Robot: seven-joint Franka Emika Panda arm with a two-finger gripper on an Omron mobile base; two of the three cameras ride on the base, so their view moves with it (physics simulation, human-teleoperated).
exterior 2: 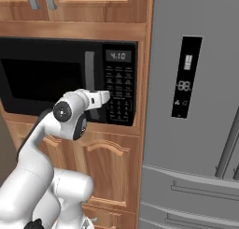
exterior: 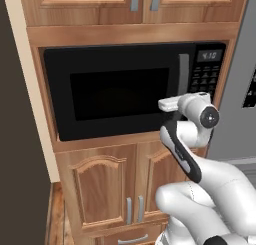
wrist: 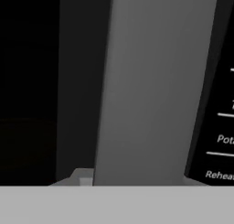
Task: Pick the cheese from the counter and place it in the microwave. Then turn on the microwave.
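A steel-grey refrigerator (exterior 2: 196,130) stands at the right, a dark display panel (exterior 2: 186,76) on its door. Wooden upper cabinets (exterior: 135,4) with grey handles hang overhead; arched-panel lower cabinet doors (exterior: 102,189) sit below. A dark wall (exterior: 15,154) runs along the left.

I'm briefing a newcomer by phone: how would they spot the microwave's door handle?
Find the black microwave built into the wooden cabinets, left of the steel fridge. Its handle is the vertical grey bar between dark window and keypad, the front's only pale upright strip.
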